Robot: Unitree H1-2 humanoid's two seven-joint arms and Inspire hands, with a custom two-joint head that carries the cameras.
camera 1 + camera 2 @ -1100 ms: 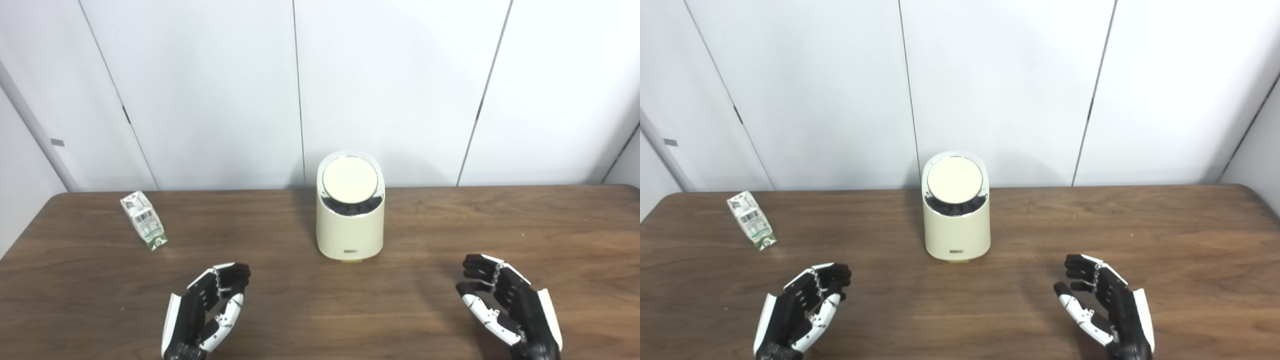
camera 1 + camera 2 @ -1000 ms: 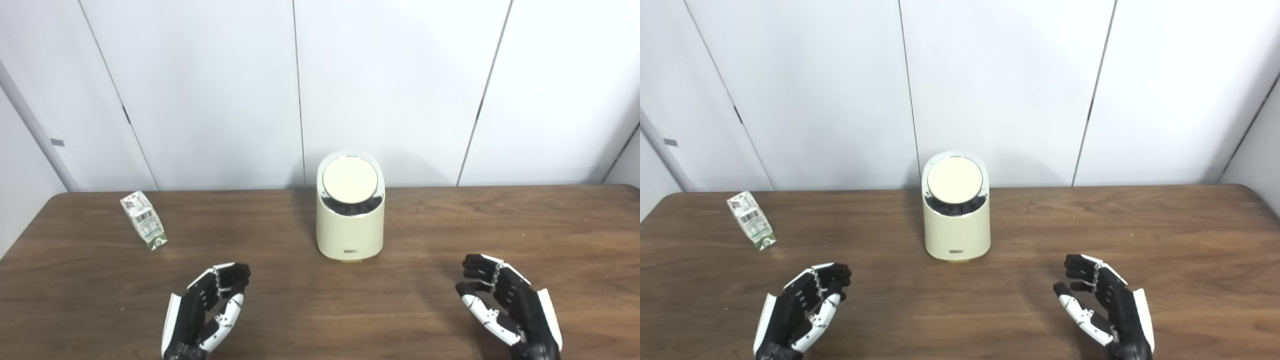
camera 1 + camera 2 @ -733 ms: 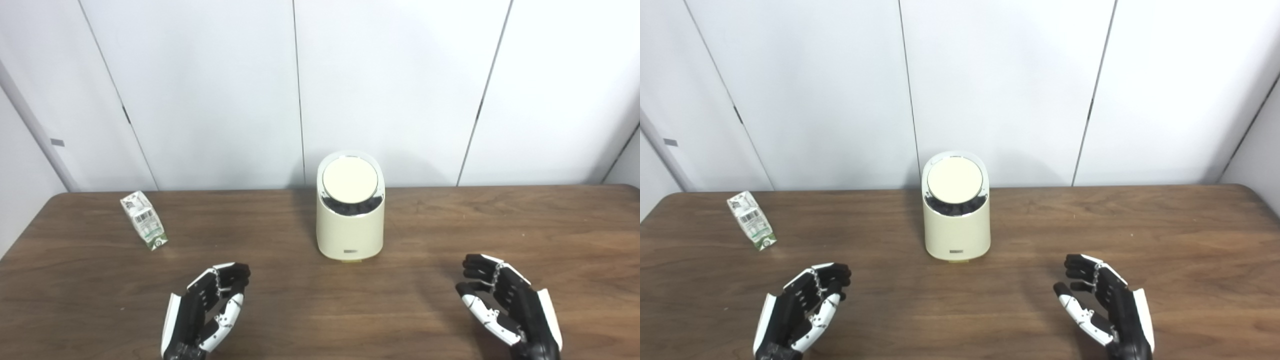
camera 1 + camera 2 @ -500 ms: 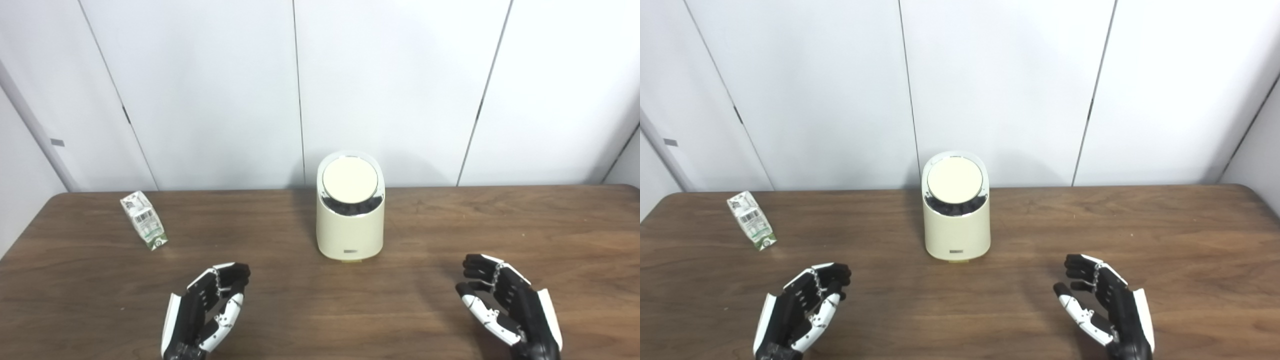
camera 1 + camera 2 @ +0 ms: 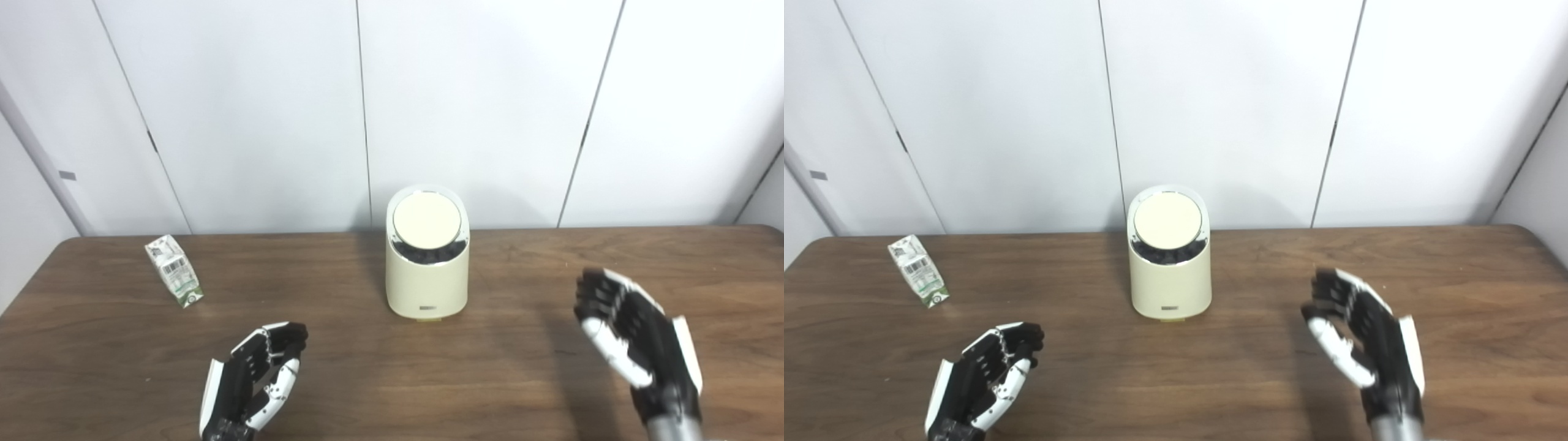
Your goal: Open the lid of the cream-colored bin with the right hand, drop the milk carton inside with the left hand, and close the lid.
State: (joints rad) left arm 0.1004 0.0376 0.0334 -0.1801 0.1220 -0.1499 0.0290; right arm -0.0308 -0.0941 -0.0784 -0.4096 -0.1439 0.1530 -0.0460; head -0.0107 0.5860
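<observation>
While the round lid (image 5: 426, 220) sits shut on top of it, the cream-colored bin (image 5: 427, 275) stands upright in the middle of the brown table (image 5: 527, 257), close to the back edge. A shiny silver ring goes around the lid, and a small label is low on the front of the bin.

The milk carton (image 5: 173, 271) lies on the table far off to the left of the bin, near the back corner. It is white with green on it, and nothing is touching it.

The right hand (image 5: 637, 334) is up in the air to the right of the bin and nearer to the robot. Its fingers are held close together and it holds nothing. It looks a bit blurry.

The left hand (image 5: 251, 380) is low over the table, in front of the bin and to its left. Its fingers curl loosely with gaps between them, and it holds nothing too.

White wall panels stand behind the table
</observation>
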